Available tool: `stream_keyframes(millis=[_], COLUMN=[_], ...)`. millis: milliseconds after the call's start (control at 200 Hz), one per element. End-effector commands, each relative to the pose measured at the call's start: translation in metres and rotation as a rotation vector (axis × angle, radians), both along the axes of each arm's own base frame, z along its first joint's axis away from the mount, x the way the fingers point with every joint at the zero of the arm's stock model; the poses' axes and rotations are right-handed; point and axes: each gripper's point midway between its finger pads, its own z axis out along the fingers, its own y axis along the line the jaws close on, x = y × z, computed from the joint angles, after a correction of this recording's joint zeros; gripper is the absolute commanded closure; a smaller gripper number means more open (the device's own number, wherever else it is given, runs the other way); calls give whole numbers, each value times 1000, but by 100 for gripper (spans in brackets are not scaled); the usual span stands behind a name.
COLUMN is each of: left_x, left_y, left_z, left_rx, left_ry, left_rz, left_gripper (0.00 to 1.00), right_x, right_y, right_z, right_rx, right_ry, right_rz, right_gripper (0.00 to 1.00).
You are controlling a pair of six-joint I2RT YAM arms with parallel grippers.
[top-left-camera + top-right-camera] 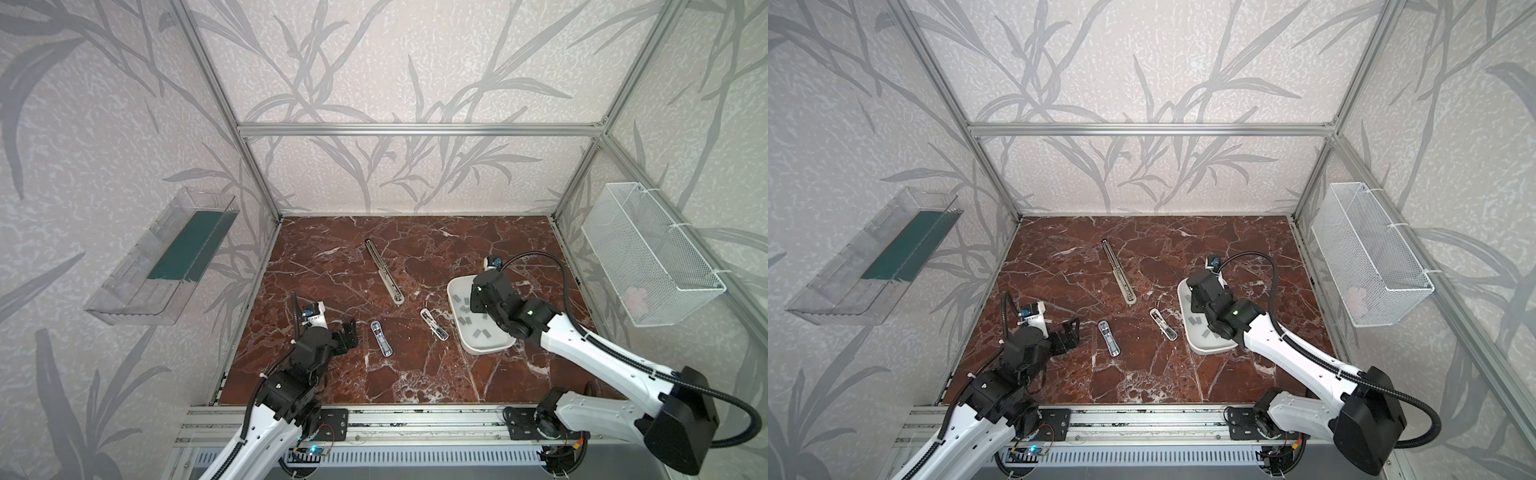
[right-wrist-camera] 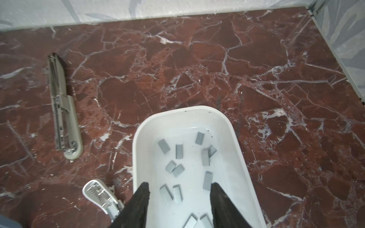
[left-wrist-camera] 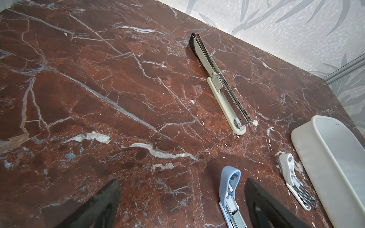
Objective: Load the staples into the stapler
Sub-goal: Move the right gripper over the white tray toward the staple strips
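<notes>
While the left pincer [image 3: 182, 182] gapes wide, the right pincer [image 2: 179, 184] hangs parted, seemingly empty, over staples [image 2: 206, 159].

Glossy red marble-look tabletop [image 1: 332, 374], matt grey metal staples [image 2: 179, 151], smooth white plastic tray [image 2: 185, 116].

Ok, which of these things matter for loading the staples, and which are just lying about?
For the job: staples, white tray holding them, blue stapler, white stapler, long beige stapler (all three lie open; which is meant, cannot tell).
Lying about: clear wall bin, wire basket.
</notes>
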Motion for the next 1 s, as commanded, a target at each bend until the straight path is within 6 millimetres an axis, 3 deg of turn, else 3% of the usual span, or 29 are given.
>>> stream_keyframes(millis=[0, 170, 460, 675, 695, 775, 995], left_x=[1, 2, 4, 4, 4, 4, 4], left_y=[-4, -9, -11, -12, -13, -12, -13], left_z=[2, 3, 2, 2, 2, 2, 3], left_rx=[5, 9, 15, 16, 16, 17, 17], left_ry=[-11, -11, -8, -4, -6, -5, -8], left_rz=[-25, -60, -71, -77, -77, -73, -82], left_gripper=[2, 1, 1, 1, 1, 1, 1], right_x=[12, 39, 64, 76, 75, 78, 75], right_y=[6, 13, 25, 40, 41, 46, 48], right_z=[-21, -48, -80, -91, -102, -108, -126], right_rx=[27, 33, -13, -17, -22, -16, -18], right_ry=[76, 121, 193, 226, 250, 265, 314], right_rz=[39, 74, 152, 216, 221, 238, 239], right_gripper=[53, 61, 62, 65, 65, 65, 67])
